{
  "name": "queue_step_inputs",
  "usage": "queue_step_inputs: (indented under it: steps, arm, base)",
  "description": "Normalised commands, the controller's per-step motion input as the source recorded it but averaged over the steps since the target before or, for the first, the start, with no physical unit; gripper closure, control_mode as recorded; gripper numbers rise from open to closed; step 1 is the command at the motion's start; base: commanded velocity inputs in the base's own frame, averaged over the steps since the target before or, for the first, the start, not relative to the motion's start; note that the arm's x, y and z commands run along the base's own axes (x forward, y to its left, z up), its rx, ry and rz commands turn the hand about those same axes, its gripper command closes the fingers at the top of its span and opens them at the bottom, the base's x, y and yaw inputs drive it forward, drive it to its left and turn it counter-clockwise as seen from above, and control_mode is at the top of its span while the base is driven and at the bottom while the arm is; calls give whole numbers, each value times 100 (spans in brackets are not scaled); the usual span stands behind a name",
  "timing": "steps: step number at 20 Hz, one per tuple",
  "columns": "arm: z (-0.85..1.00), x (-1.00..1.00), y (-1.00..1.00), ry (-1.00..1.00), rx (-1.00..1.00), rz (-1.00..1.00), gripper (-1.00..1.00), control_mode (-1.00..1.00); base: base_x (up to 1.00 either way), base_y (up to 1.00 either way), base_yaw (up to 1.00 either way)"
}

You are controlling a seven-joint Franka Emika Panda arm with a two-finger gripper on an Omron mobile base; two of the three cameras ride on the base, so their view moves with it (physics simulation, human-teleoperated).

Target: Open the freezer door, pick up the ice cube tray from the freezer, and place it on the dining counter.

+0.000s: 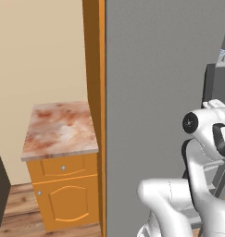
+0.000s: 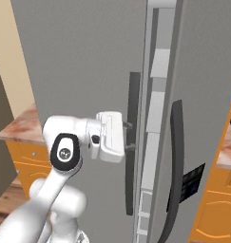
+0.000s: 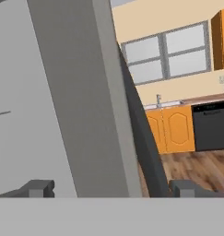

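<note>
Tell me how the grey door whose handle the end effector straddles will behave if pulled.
The grey door looks like a tall, thick slab, so it is probably stiff and fairly heavy; it should swing, not flex. Its dark handle looks smooth and slim, so the open end effector could slip along it unless closed firmly.

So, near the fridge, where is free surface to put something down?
The marbled top of the small orange cabinet left of the fridge is bare, bordered by the beige wall and the orange side panel. It is crowded at the door handles, where the hand is.
</note>
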Motion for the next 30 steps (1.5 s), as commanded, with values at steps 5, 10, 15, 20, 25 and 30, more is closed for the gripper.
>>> queue_step_inputs:
  steps: [5, 10, 15, 20, 25, 30]
  arm:
    - [-10, 27, -17, -7, 0, 0, -100, -100]
    - [-9, 21, -25, -5, 0, 0, -100, -100]
    - [-6, 10, -43, -2, 0, -2, -100, -100]
    - [-6, 4, -37, -1, 0, -3, -100, -100]
    - [-4, 0, -43, 0, 0, -3, -100, -100]
    - [-6, 0, -47, 0, 0, -3, -100, -100]
  base:
    - [0, 0, 0]
    - [0, 0, 0]
    - [0, 0, 0]
    - [0, 0, 0]
    - [0, 0, 0]
    - [0, 0, 0]
